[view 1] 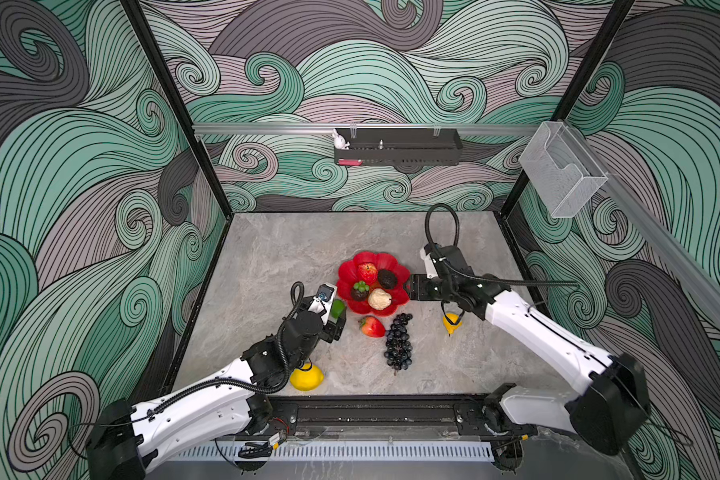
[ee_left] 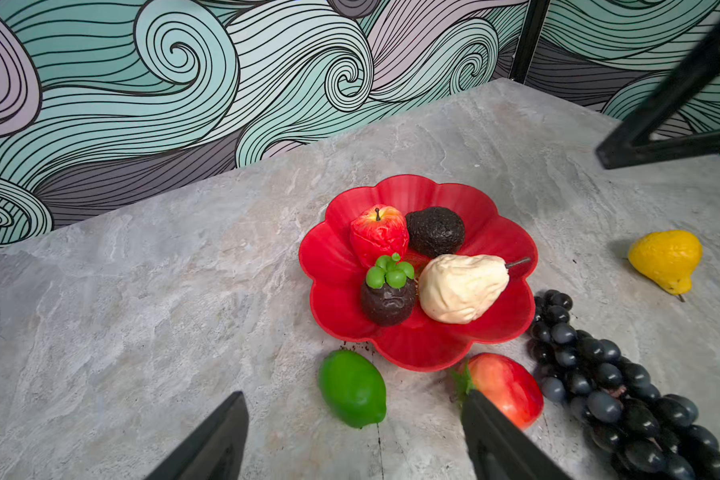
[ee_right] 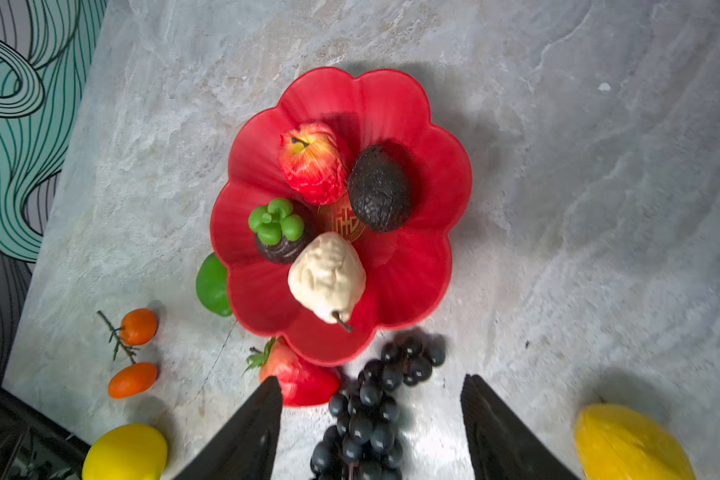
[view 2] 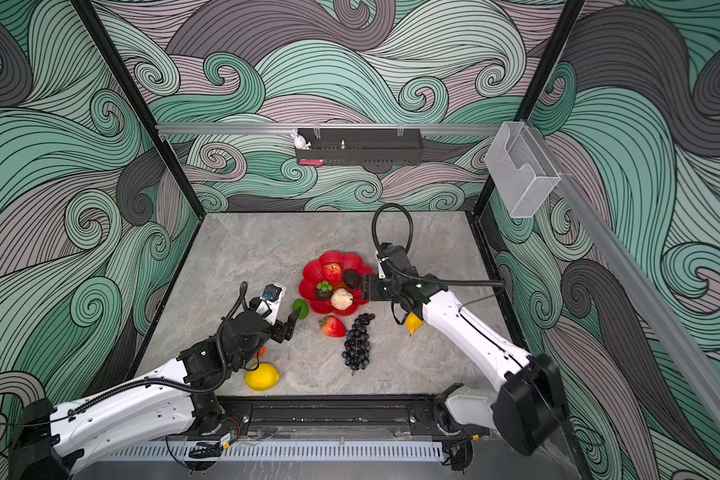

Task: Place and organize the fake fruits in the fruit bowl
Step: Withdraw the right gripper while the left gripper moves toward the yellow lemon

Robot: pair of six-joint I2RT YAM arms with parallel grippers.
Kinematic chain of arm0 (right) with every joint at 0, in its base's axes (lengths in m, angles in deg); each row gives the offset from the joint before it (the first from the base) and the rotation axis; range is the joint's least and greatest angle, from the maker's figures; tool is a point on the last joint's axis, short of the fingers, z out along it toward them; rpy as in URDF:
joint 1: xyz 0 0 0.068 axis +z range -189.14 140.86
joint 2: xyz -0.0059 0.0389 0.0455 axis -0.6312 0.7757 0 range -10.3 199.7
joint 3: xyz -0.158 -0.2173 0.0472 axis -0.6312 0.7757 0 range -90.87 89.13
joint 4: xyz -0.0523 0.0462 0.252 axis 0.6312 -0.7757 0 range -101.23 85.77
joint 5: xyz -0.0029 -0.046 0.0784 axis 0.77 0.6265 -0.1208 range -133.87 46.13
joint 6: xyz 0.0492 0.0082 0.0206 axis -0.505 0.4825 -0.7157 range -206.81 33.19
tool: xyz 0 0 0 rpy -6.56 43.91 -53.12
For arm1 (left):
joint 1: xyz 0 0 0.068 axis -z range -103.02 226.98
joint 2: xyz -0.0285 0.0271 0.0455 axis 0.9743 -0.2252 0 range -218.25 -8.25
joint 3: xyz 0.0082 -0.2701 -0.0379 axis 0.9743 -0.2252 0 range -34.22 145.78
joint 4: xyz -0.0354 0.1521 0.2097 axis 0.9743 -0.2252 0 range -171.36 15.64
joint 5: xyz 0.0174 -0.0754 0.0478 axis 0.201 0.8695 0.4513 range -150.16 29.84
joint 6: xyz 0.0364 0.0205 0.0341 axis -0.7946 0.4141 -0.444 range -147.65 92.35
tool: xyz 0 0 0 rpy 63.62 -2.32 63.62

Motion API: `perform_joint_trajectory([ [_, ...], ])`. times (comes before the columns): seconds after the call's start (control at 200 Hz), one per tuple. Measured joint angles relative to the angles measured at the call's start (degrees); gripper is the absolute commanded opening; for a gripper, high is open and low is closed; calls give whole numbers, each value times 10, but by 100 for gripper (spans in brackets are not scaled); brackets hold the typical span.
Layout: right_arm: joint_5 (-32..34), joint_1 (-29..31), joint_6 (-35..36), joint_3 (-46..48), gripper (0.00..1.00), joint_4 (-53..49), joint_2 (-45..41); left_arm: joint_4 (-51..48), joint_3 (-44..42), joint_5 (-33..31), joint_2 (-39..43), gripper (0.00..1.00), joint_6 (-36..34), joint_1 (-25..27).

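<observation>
Your L gripper (ee_left: pixel 353 394) gapes empty, lined up on lime (ee_left: pixel 350 382) (likely next pick). R gripper (ee_right: pixel 371 379) jaws apart, empty, near fruit bowl (ee_right: pixel 391 83).

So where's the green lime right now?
In both top views the lime lies on the table beside the fruit bowl's near-left rim, left of the strawberry.

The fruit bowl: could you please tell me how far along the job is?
Done: apple, avocado, green-topped dark fruit and cream pear sit in the fruit bowl. In hand: nothing; the left gripper and right gripper are open and empty. Left on the table: lime, strawberry, grapes, yellow pear, lemon, two small oranges.
</observation>
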Motion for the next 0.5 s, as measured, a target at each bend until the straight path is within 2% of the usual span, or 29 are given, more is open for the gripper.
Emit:
perform_joint_trajectory([
  [0.265, 2, 0, -39, 113, 78, -47, -166, -23, 17, 9, -33, 81, 35, -12],
  [0.365, -1, 0, -62, 146, 79, -54, -215, -85, 53, 21, -44, 81, 90, -14],
  [0.5, -7, 0, -85, 177, 81, -56, -258, -190, 107, 41, -45, 79, 203, -14],
])
